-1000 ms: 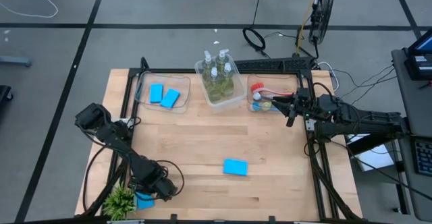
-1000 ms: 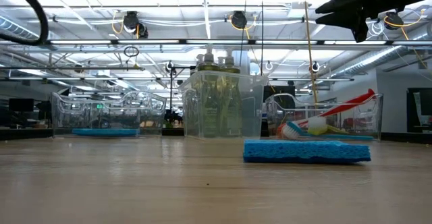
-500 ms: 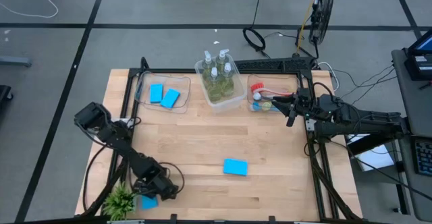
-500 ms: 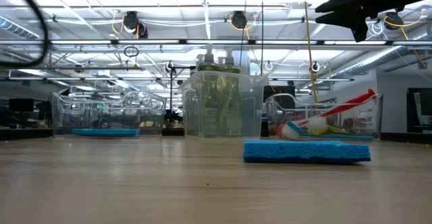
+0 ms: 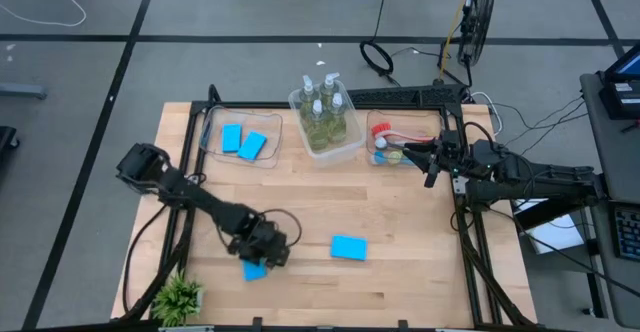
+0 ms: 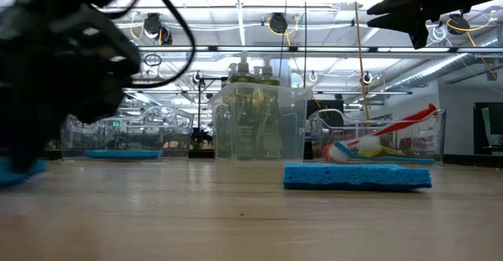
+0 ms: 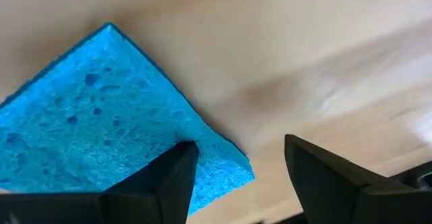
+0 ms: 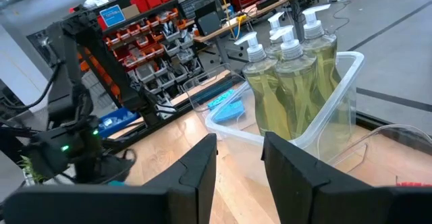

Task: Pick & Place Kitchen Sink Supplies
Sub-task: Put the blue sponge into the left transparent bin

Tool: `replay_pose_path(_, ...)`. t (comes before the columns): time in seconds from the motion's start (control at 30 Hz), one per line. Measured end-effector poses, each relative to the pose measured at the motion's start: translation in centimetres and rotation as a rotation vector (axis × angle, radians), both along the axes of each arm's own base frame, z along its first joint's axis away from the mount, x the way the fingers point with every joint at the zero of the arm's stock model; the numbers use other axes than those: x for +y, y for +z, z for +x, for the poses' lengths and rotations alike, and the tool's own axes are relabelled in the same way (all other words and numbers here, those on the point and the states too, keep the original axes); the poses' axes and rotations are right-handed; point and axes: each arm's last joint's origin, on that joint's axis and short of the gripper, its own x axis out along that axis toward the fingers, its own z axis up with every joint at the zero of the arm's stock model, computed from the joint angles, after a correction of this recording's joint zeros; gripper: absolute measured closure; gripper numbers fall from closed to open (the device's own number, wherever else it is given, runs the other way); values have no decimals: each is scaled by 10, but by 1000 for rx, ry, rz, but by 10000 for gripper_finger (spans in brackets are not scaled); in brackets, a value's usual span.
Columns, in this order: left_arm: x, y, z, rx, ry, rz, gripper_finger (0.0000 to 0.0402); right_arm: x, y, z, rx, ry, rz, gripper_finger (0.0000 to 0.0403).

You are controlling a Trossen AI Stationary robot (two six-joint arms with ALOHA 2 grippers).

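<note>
My left gripper (image 5: 264, 252) is over the near middle-left of the wooden table, part open at a flat blue sponge (image 5: 254, 270), which shows at the left edge of the low view (image 6: 17, 171). A second blue sponge (image 5: 348, 248) lies flat on the table to its right. My right gripper (image 5: 432, 177) waits raised at the table's right side beside the brush bin, a little open and holding nothing. Soap pump bottles (image 5: 323, 112) stand in the middle clear bin. My left gripper touches the sponge near one corner (image 7: 223, 166), which reaches in between the fingers. One finger (image 7: 165, 183) lies against its broad face; the other finger is clear of it. The fingers slant down from above. The sponge lies on the table, dragged along by the finger.
Three clear bins stand along the far edge: one with two blue sponges (image 5: 243, 140), one with the soap bottles (image 5: 340, 142), one with brushes (image 5: 392, 137). A small green plant (image 5: 180, 297) stands at the near left corner. Bare wood lies between the bins and the loose sponge.
My left gripper has swung from beside the plant at the near left corner toward the table's right and slightly toward the far edge, turning as it went. The blue sponge has travelled with it, away from the plant.
</note>
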Motion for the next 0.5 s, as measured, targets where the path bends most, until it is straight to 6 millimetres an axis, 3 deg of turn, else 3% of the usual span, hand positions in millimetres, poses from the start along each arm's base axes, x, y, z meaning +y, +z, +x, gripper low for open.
replay_pose_path(0.23, 41, 30, 11, -126, 57, 140, 172, 0, 0, 0, 3, 0, -5, 293)
replay_pose_path(0.37, 54, 64, 1, -130, 109, 173, 172, 0, 0, 0, 4, 0, -9, 293)
replay_pose_path(0.5, 61, 85, -15, -100, 182, 195, 172, 0, 0, 0, 13, 2, -30, 293)
